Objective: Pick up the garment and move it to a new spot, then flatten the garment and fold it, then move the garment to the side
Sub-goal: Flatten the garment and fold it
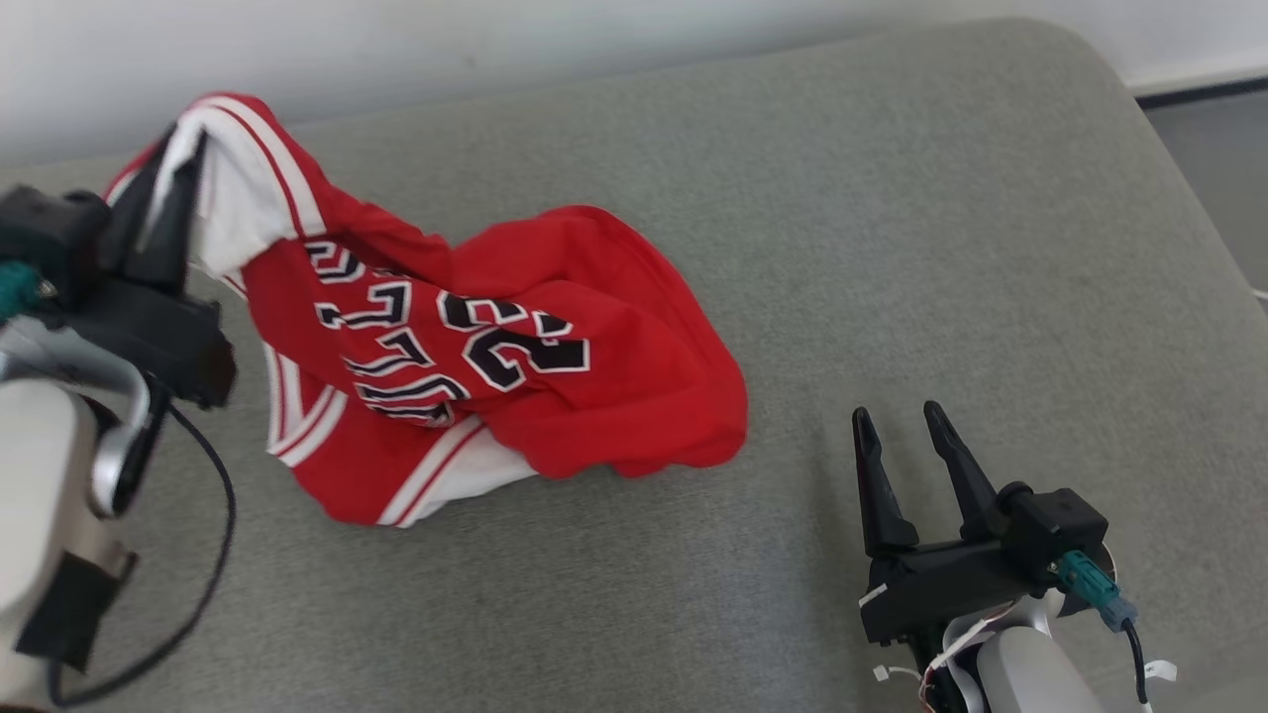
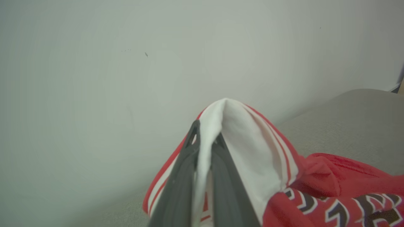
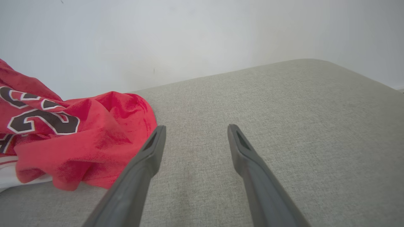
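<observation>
Grey cushion (image 1: 892, 248) spreads under both arms. Nearest me, at the lower right, I see my right tool (image 1: 896, 411) with its two fingers spread wide and nothing between them, over bare fabric. The red jersey (image 1: 555, 327) lies crumpled just to its left, its near hem resting on the cushion and apart from those fingers. Farther back on the left, my left tool (image 1: 178, 168) is clamped tight on the jersey's white-and-red striped edge, holding that corner lifted off the cushion while the rest drapes down. To the right of the jersey I have a wide stretch of open cushion running to its rounded far-right corner. Behind the jersey, the cushion's back edge meets a pale wall (image 1: 396, 40).
</observation>
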